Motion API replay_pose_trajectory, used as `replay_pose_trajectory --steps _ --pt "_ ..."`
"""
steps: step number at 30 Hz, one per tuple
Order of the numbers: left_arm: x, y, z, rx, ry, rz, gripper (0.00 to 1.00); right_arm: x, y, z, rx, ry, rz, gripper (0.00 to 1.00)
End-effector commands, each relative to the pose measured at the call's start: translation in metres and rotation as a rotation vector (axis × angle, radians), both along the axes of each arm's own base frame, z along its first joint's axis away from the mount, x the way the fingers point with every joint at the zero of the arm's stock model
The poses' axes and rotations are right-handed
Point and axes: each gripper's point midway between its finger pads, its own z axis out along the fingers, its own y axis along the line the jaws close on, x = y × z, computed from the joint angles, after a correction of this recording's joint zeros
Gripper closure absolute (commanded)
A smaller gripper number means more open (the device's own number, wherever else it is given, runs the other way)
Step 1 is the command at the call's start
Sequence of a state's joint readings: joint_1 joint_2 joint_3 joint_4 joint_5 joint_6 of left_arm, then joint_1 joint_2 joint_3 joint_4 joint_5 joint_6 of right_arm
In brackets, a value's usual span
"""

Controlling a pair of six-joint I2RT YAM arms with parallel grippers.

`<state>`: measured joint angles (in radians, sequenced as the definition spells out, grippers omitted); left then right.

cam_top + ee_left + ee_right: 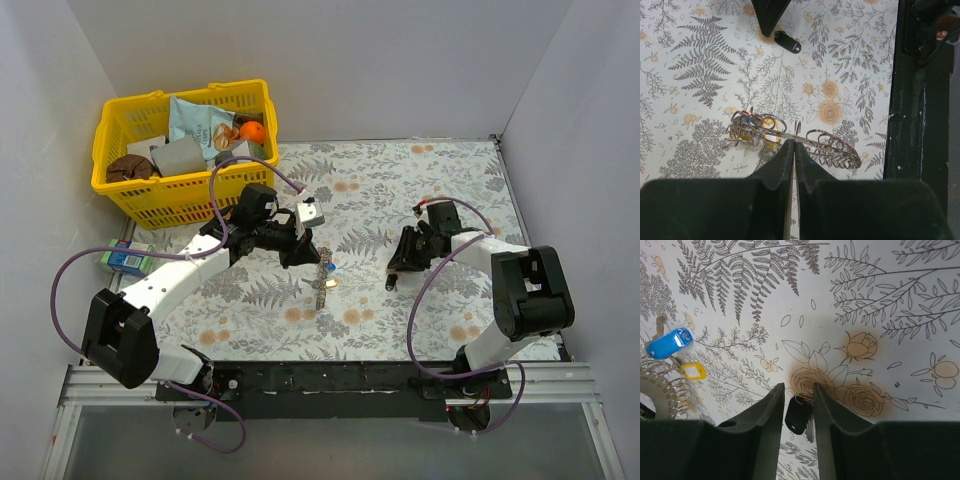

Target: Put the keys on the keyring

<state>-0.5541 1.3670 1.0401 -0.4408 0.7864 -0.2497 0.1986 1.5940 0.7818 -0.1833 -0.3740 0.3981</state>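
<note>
Beside the basket (170,205) holding an orange (252,131), left gripper (794,142) pinches keyring (834,149); right gripper (799,388) straddles key (797,416), hold unclear.

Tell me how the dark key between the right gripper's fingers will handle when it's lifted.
The dark key looks tiny beside the right gripper, so probably very light. Its smooth plastic head may slip or twist between the fingers. The thin metal loop at its top would likely dangle loosely.
</note>
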Motion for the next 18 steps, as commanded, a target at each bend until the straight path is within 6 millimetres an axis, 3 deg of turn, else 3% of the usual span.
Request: replay_pose_trajectory --steps 1,8,15,18 --pt "-0.005 -0.003 0.019 -0.05 -0.051 -0.033 1.0 0.006 0.014 0.006 0.02 -0.026 0.066 0.63" --pt "-0.005 -0.002 0.019 -0.047 -0.053 -0.029 1.0 -0.001 0.039 0.016 0.068 -0.042 0.151 0.64" --pt "-0.006 -0.001 0.016 -0.044 -0.05 -0.03 1.0 0.012 0.024 0.045 -0.01 -0.167 0.107 0.61" --pt "-0.008 -0.001 0.017 -0.045 -0.049 -0.034 1.0 0.012 0.017 0.047 -0.084 -0.178 0.119 0.6"
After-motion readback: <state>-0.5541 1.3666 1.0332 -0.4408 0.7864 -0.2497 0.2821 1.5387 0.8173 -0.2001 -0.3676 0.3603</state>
